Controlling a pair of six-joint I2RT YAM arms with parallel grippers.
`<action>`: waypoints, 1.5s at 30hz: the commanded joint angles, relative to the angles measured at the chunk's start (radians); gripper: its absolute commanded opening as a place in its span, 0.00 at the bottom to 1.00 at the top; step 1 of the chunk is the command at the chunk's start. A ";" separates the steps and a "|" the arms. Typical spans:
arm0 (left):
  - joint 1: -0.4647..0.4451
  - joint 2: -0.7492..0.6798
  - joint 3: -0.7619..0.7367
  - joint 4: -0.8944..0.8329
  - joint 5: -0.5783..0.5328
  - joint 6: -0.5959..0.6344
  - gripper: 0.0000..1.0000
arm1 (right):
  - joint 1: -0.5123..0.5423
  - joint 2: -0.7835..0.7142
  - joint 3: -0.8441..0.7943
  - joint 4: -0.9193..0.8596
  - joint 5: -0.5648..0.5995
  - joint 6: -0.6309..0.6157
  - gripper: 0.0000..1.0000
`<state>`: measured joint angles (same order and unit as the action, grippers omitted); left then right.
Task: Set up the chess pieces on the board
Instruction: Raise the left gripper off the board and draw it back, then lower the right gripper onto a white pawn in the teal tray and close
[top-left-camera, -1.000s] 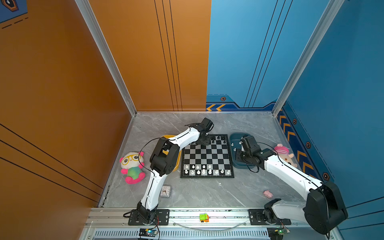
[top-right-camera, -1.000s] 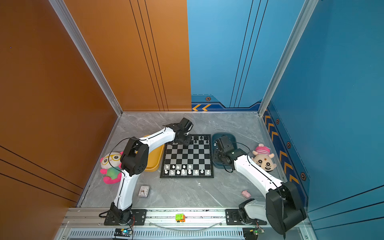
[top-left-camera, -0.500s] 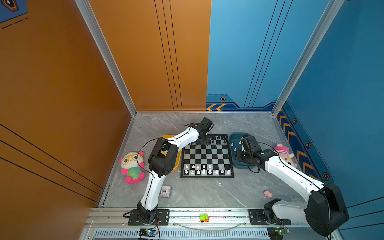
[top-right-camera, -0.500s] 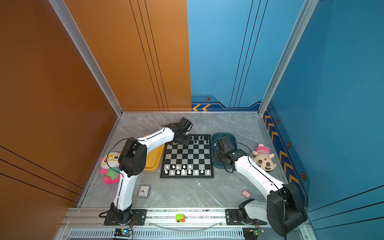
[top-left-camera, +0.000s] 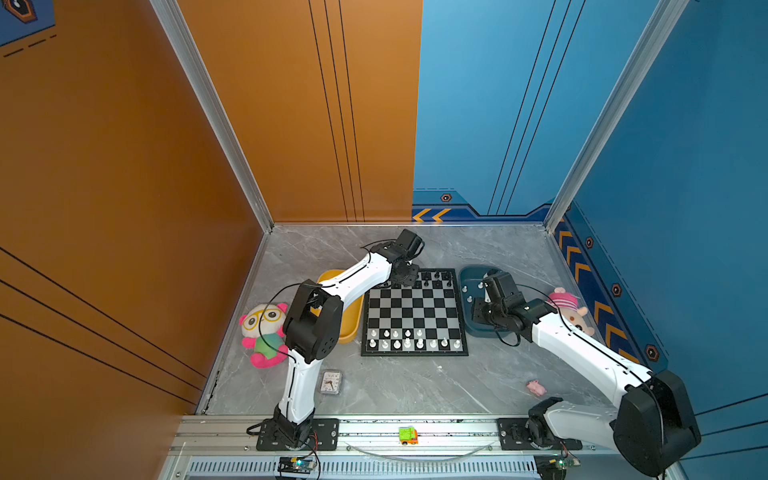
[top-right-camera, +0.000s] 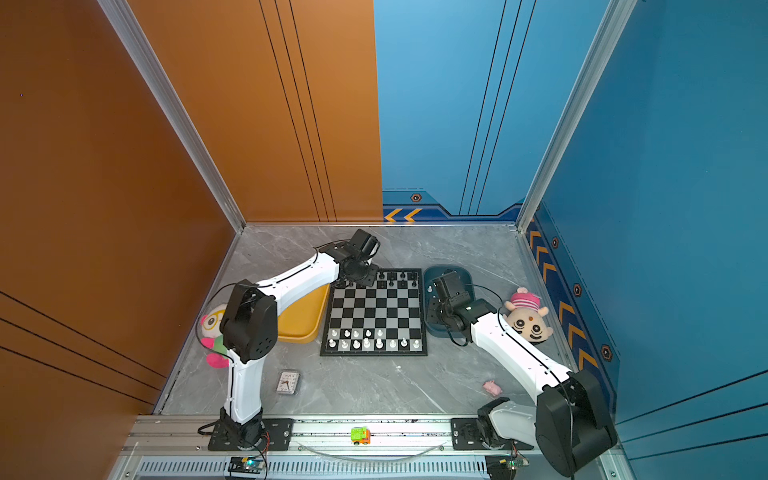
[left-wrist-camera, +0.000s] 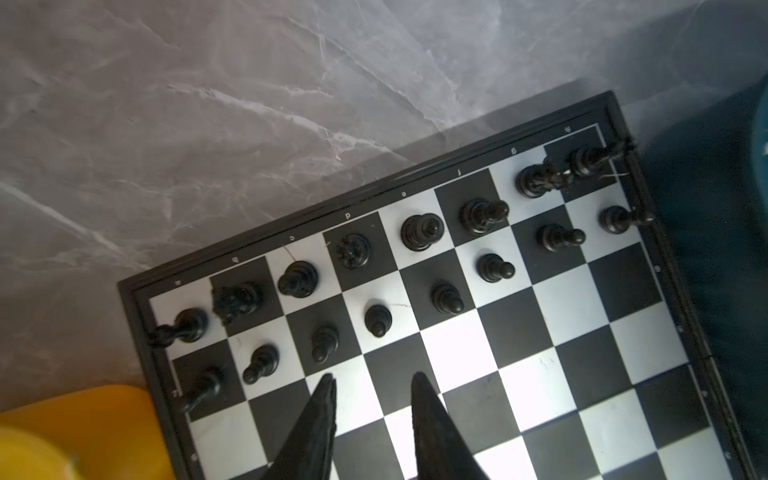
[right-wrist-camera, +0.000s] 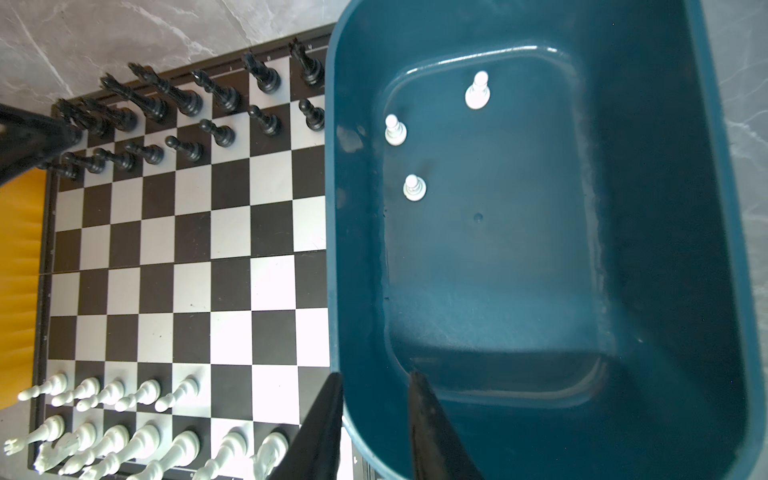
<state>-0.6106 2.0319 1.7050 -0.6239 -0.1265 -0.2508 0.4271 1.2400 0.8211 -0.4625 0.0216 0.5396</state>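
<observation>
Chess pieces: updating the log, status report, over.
Left hand open, empty, above black pieces. Right hand open at teal tray. Three white pawns sit in tray. Nothing blocking.

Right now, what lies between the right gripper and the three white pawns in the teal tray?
Nothing. In the right wrist view, only bare floor of the teal tray separates the right gripper from the white pawns.

Chessboard (top-left-camera: 413, 309): black and silvery-grey checks, thin black frame. Black chess pieces (left-wrist-camera: 422, 231) glossy; white chess pieces (right-wrist-camera: 413, 188) plain. Dark teal tray (right-wrist-camera: 665, 208) under right pincer (right-wrist-camera: 376, 376), yellow tray (top-right-camera: 301, 320) near left pincer (left-wrist-camera: 372, 380). Both pincers black. Tabletop (top-left-camera: 415, 386) grey marble, pale veins. Toy pig (top-left-camera: 536, 387) pink.
</observation>
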 joint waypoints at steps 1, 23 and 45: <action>-0.009 -0.106 -0.045 0.004 -0.044 0.020 0.33 | 0.007 -0.025 0.015 -0.036 0.003 -0.001 0.30; 0.121 -0.773 -0.668 0.539 -0.142 0.074 0.47 | 0.017 -0.045 0.165 -0.220 0.166 -0.046 0.34; 0.181 -0.842 -0.856 0.839 -0.195 0.099 0.52 | -0.145 0.370 0.307 -0.097 0.013 -0.181 0.30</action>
<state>-0.4419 1.1889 0.8642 0.1318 -0.3111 -0.1310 0.2821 1.5715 1.0878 -0.5980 0.0700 0.3805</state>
